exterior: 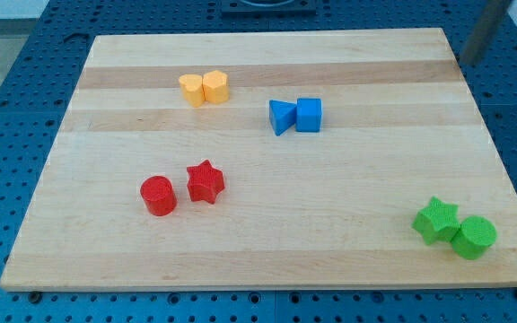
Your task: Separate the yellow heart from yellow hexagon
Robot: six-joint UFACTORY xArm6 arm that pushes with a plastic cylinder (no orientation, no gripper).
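Observation:
The yellow hexagon (192, 91) and the yellow heart (215, 86) sit touching side by side on the wooden board (258, 242), near the view's top left of centre. The heart is on the left of the pair. My tip (468, 61) shows blurred at the view's top right, at the board's right edge. It is far to the right of both yellow blocks and touches no block.
A blue triangle-like block (282, 117) and a blue cube (310, 114) touch just right of the yellow pair. A red cylinder (159, 195) and a red star (205, 181) lie lower left. A green star (436, 220) and a green cylinder (474, 237) lie bottom right.

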